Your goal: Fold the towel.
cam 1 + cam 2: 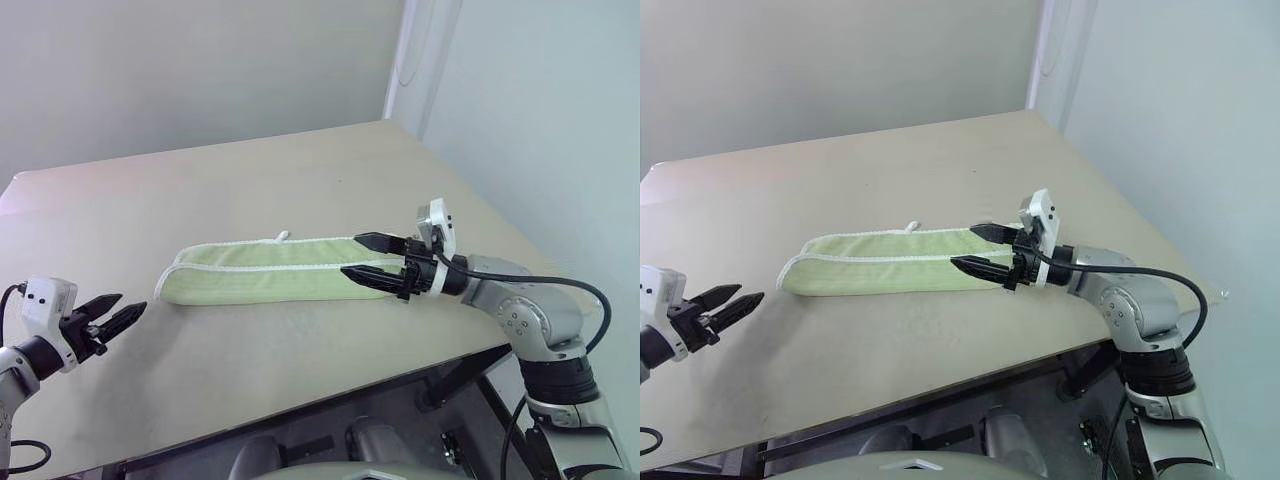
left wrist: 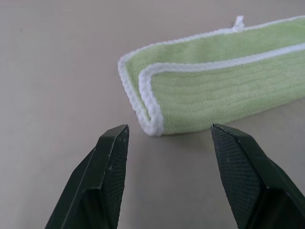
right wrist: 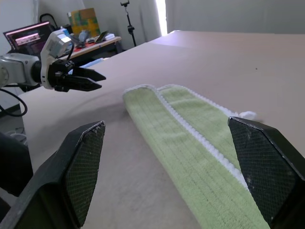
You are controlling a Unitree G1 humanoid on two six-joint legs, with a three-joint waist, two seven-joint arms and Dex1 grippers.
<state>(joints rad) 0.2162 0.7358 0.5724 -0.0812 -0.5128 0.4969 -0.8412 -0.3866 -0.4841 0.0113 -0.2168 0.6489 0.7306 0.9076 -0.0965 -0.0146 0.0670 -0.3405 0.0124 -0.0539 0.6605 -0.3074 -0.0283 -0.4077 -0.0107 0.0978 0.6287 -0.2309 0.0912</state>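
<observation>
The towel (image 1: 265, 272) lies on the table as a long, narrow folded strip, light green with white stitched edging. A small white loop tag (image 1: 282, 236) sticks out of its far edge. My right gripper (image 1: 362, 257) hovers at the strip's right end, pointing left, open wide with one finger over each long edge. The right wrist view has the towel (image 3: 190, 138) running between those spread fingers. My left gripper (image 1: 112, 312) is open with nothing in it, a short way off the towel's left end, which lies just ahead of it (image 2: 152, 105).
The beige table (image 1: 300, 170) has its front edge close below both grippers and its right edge near my right arm. A wall stands behind it. Beyond the left arm is a desk with a laptop (image 3: 24, 36) and boxes.
</observation>
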